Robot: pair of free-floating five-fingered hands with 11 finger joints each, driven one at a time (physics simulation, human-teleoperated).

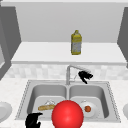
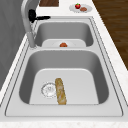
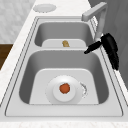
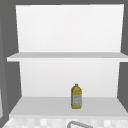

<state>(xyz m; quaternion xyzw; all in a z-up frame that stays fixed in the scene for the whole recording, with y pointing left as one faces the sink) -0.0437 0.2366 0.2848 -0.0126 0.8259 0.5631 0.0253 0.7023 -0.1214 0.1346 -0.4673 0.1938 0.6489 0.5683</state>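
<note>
Right hand [image 1: 85, 75] sits right of centre, fingers loosely open by the curved grey metal faucet [image 1: 68, 72], which looks rigid and slick, best held at the spout.

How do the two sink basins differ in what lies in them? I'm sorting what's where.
The left basin holds a long tan loaf lying flat beside its drain; the right basin holds a white plate with a small round orange-red item on it. The right hand hangs by the faucet above the right basin; the left hand is at the left basin's front edge. Both basins are grey metal.
</note>
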